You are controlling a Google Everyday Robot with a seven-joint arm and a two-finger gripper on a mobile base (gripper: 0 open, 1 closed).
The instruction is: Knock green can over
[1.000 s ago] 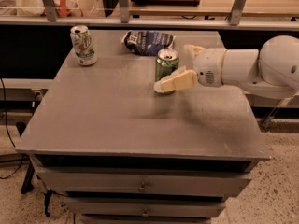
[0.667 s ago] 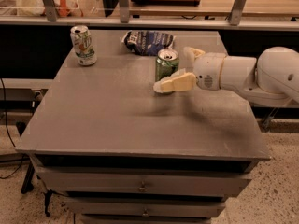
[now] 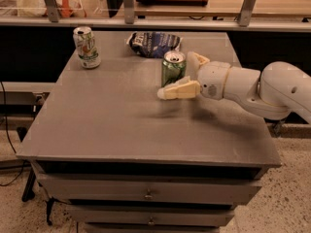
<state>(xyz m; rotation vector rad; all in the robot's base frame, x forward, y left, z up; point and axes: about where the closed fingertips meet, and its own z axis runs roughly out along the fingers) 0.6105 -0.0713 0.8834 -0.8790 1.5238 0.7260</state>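
Green can stood upright, not yet toppled.
Fingers were spread wide, one just near of the can, the other far of it. The gripper, reaching in from the right, had edged slightly left, yet the can stayed unmoved at the table's far middle, long axis vertical, top upward, so the knock seemed still undone.
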